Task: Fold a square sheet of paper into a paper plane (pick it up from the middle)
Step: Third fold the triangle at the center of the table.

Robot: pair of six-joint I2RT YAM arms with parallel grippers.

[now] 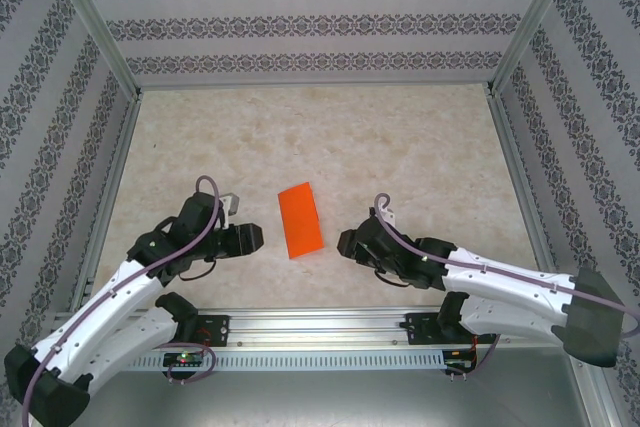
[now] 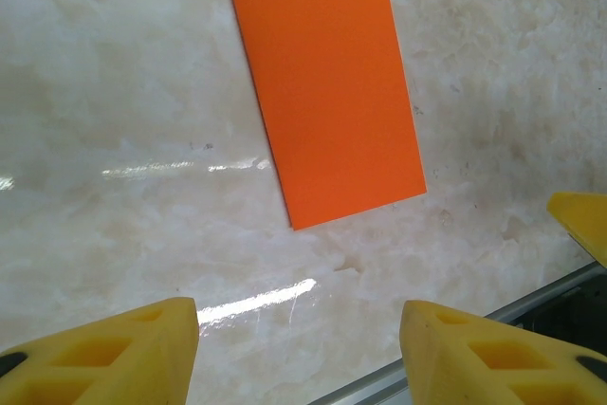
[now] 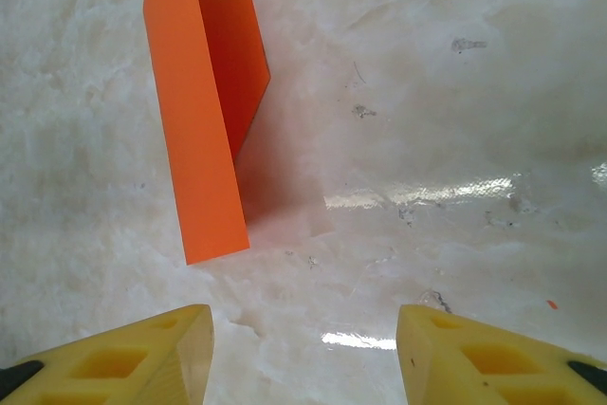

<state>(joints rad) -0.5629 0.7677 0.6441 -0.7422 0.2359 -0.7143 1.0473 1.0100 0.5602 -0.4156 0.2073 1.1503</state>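
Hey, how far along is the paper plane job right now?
Done: the thin bright orange sheet of paper lies on the pale marbled table folded once into a narrow strip, though one flap seems to lift off the other. In hand: nothing; the left pincer and right pincer sit open either side, apart from it. Left: flattening that crease, then nose and wing folds; no point shows yet.

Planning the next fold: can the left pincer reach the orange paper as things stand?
Probably yes: the left pincer, open, faces the paper, which lies just ahead on the table with nothing between them.
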